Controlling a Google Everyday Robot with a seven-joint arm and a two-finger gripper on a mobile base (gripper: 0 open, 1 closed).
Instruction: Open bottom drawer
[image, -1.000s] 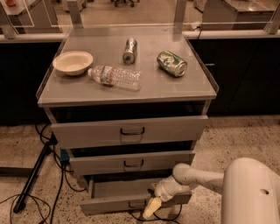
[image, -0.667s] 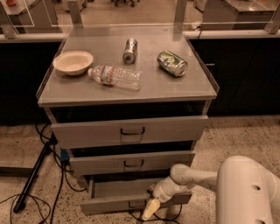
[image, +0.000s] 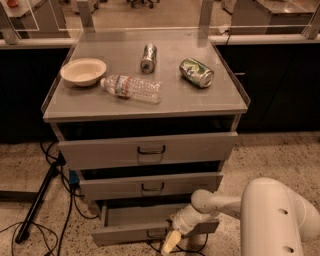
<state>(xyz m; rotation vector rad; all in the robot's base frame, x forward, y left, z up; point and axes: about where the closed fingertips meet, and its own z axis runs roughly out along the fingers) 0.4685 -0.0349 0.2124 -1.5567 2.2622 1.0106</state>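
The bottom drawer (image: 125, 231) is the narrowest grey front of three in a grey metal cabinet, and it stands pulled out, showing its plain grey tray (image: 142, 214). Its small dark handle (image: 156, 234) sits at centre, partly hidden by my gripper. My gripper (image: 170, 244) hangs at the drawer front, right at the handle, with pale yellowish fingertips pointing down. My white arm (image: 272, 215) reaches in from the lower right.
The mid-sized middle drawer (image: 150, 186) and wide top drawer (image: 147, 149) stand slightly out. On the cabinet top lie a bowl (image: 83, 71), a plastic bottle (image: 132, 88), a silver can (image: 148, 57) and a green can (image: 196, 72). Cables and a stand leg (image: 37, 200) lie on the floor at left.
My arm has shifted slightly left along the drawer front. The bottom drawer stands about as far out as before.
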